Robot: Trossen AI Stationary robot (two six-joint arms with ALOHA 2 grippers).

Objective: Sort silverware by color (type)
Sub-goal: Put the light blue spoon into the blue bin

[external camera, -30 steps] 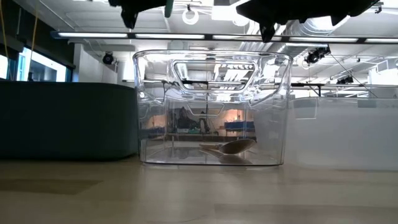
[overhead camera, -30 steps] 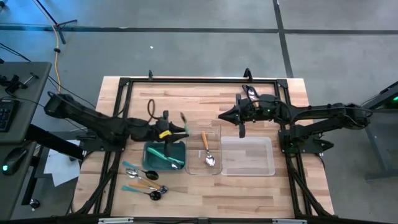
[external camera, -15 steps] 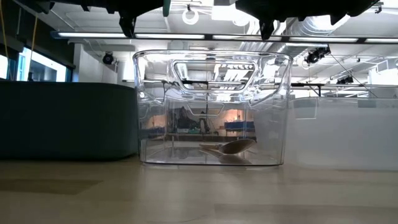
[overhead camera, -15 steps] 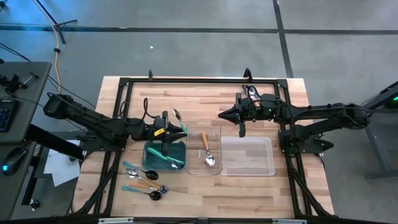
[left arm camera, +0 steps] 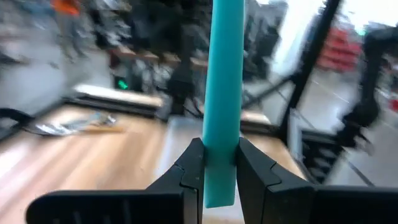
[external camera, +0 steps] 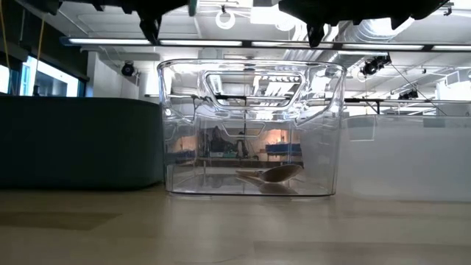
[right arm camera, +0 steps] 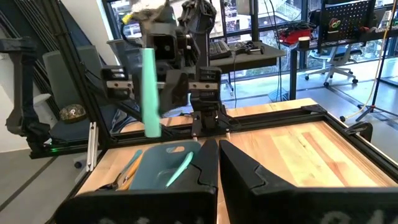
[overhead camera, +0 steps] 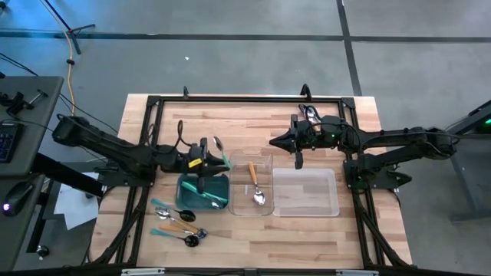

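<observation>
My left gripper (overhead camera: pixel 223 160) is shut on a teal-handled spoon (overhead camera: pixel 220 151) with a silver head (overhead camera: pixel 217 142). It holds the spoon high above the table, at the far right corner of the teal bin (overhead camera: pixel 203 190). The bin holds teal-handled utensils (overhead camera: pixel 215 199). An orange-handled spoon (overhead camera: pixel 255 184) lies in the middle clear tray (overhead camera: pixel 252 208). Several teal and orange utensils (overhead camera: pixel 176 222) lie loose on the table nearer the front. My right gripper (overhead camera: pixel 299 159) is shut and empty, high above the far edge of the right clear tray (overhead camera: pixel 305 192). My left gripper pinches the spoon's teal handle (left arm camera: pixel 221 146) between its two fingers (left arm camera: pixel 193 165). The handle's free end (left arm camera: pixel 220 198) pokes out just past them. The fingers come level from the table's left and lie across the handle. The spoon stands about upright, head up, lifted clear.
A black frame (overhead camera: pixel 245 100) runs round the wooden table top. The far half of the table (overhead camera: pixel 245 123) is bare wood but for some silverware at its right, by my right arm. In the low view the middle clear tray (external camera: pixel 250 129) stands in front, with the spoon inside it.
My left gripper has turned about its wrist while holding its place above the bin's corner. The teal spoon has swung with it, and its head now lies a little farther toward the table's left.
</observation>
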